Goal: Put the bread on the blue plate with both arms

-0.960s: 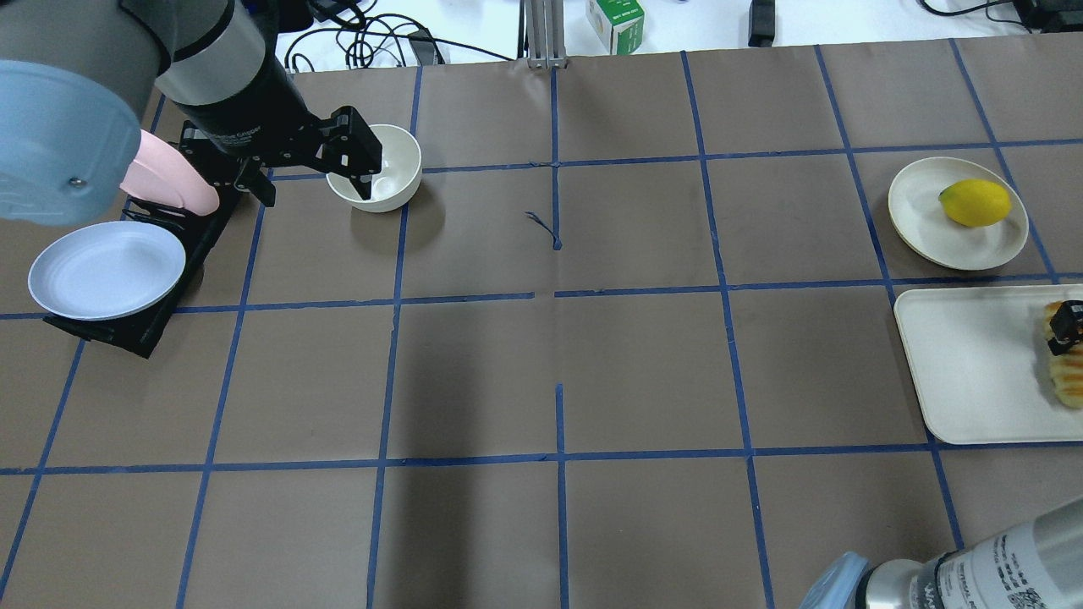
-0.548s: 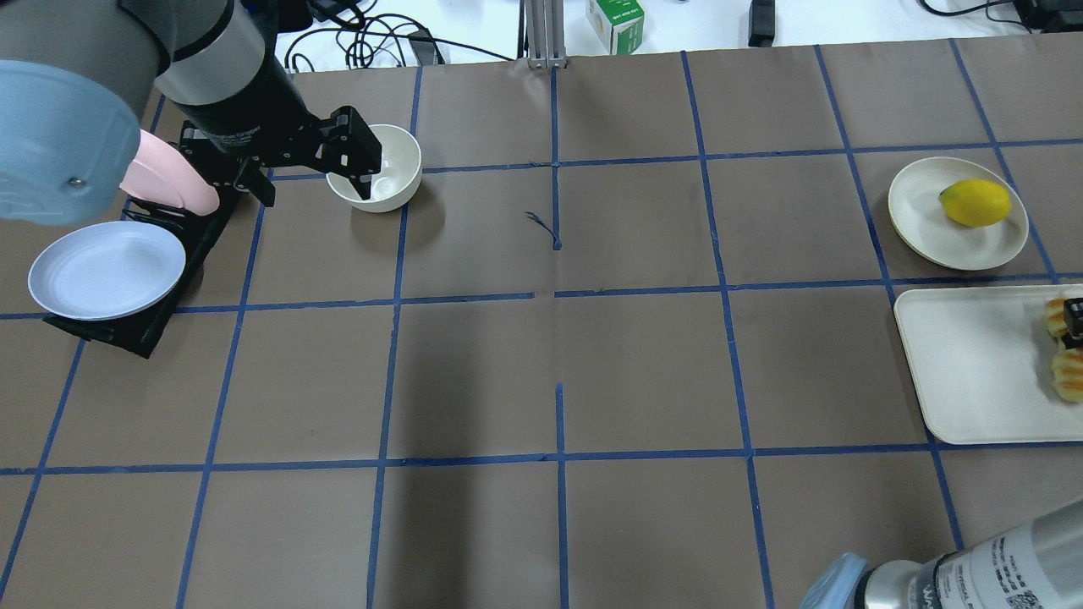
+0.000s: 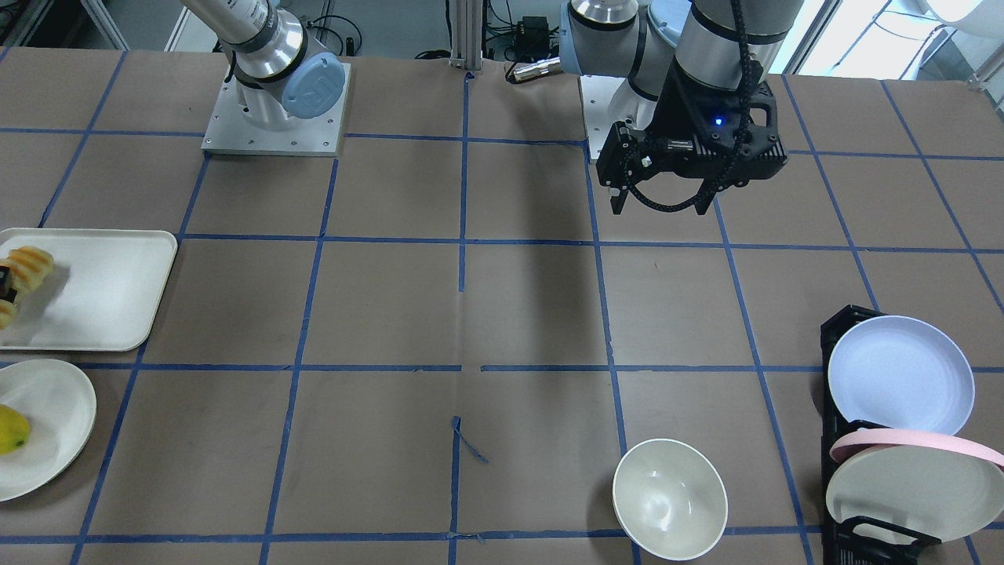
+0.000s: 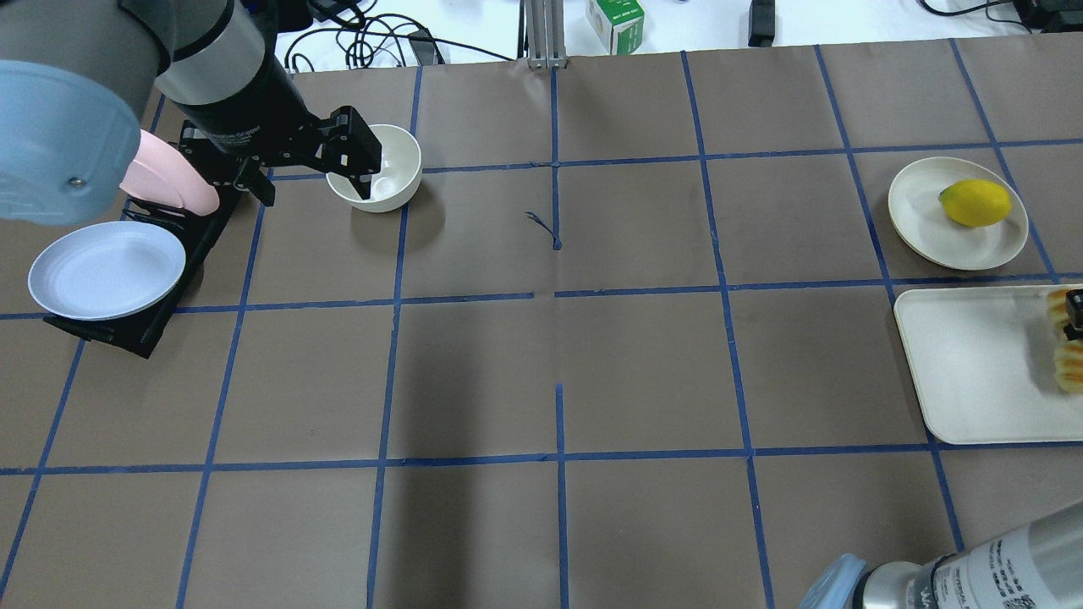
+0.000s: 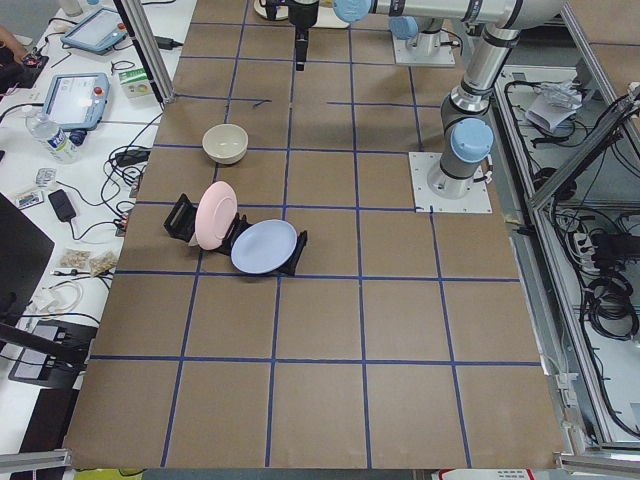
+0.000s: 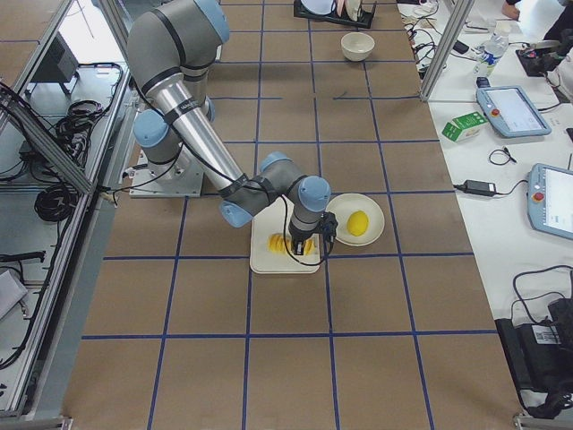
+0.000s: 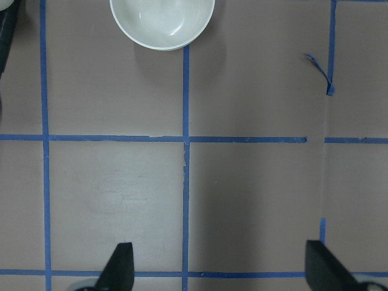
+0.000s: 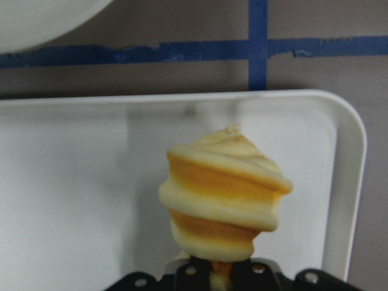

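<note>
The bread (image 4: 1068,364) is a ridged golden loaf over the white tray (image 4: 973,364) at the right edge of the overhead view. My right gripper (image 4: 1075,311) is shut on its middle. The right wrist view shows the bread (image 8: 221,194) end-on in the gripper (image 8: 221,280) above the tray; whether it touches the tray I cannot tell. The blue plate (image 4: 106,271) leans in a black rack (image 4: 144,326) at the far left and also shows in the front view (image 3: 900,375). My left gripper (image 4: 315,193) is open and empty, high above the table near the rack.
A white bowl (image 4: 375,173) stands beside the left gripper. A pink-rimmed plate (image 4: 169,173) stands in the rack behind the blue plate. A cream plate (image 4: 931,224) with a yellow fruit (image 4: 975,203) lies just beyond the tray.
My right gripper has shifted the bread slightly toward the right edge of the overhead view. The left arm has not moved.
</note>
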Motion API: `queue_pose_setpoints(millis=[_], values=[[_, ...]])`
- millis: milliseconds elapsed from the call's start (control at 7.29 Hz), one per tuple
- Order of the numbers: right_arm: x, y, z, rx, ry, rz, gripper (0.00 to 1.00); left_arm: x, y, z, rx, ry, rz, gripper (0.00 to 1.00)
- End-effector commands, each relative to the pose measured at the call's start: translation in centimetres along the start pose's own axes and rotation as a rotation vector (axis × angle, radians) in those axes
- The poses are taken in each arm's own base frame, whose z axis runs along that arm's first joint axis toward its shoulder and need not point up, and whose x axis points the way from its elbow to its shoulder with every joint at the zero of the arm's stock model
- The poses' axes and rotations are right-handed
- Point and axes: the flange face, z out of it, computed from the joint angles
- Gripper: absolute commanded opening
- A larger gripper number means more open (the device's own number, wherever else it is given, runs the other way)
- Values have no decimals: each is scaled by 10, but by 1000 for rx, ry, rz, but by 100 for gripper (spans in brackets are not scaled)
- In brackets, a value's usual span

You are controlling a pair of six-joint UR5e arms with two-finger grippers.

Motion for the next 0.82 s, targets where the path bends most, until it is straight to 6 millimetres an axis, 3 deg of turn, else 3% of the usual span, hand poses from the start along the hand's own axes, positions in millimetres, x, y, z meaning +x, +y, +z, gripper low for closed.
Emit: queue_pose_setpoints(millis=[0, 411, 548, 685], values=[[-10, -6, -8, 19, -1, -7, 0, 0, 0, 1, -3, -1, 2, 100], [-41, -16, -12, 14, -39, 6, 0, -21, -6, 0, 0, -15, -27, 100], [-63, -25, -15, 14, -35, 0, 0, -53, -15, 0, -1, -16, -63, 100], [-80, -28, -26, 14, -32, -16, 0, -105, -26, 2, -2, -19, -136, 100]])
